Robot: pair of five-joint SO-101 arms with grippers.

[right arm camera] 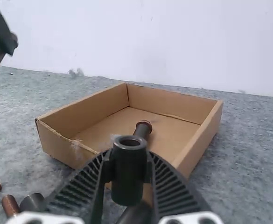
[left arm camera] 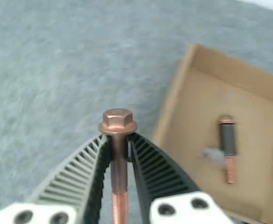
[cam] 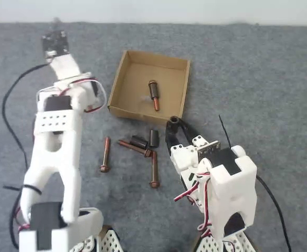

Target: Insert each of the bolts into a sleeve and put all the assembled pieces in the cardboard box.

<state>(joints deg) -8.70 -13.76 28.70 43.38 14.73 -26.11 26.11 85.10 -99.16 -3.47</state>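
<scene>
The left gripper (left arm camera: 119, 140) is clamped on a copper bolt (left arm camera: 118, 122). The shaft runs down between the jaws, and the hex head sticks out just past their tips. The right gripper (right arm camera: 128, 158) is clamped on a black sleeve (right arm camera: 128, 179), whose open end pokes out past the tips. Beyond both pairs of jaws sits the cardboard box (right arm camera: 57, 135), with one sleeved bolt (right arm camera: 142, 127) lying inside. Three loose bolts (cam: 105, 155) and two loose sleeves (cam: 154, 138) lie on the grey mat (cam: 247, 79), near the right jaws.
</scene>
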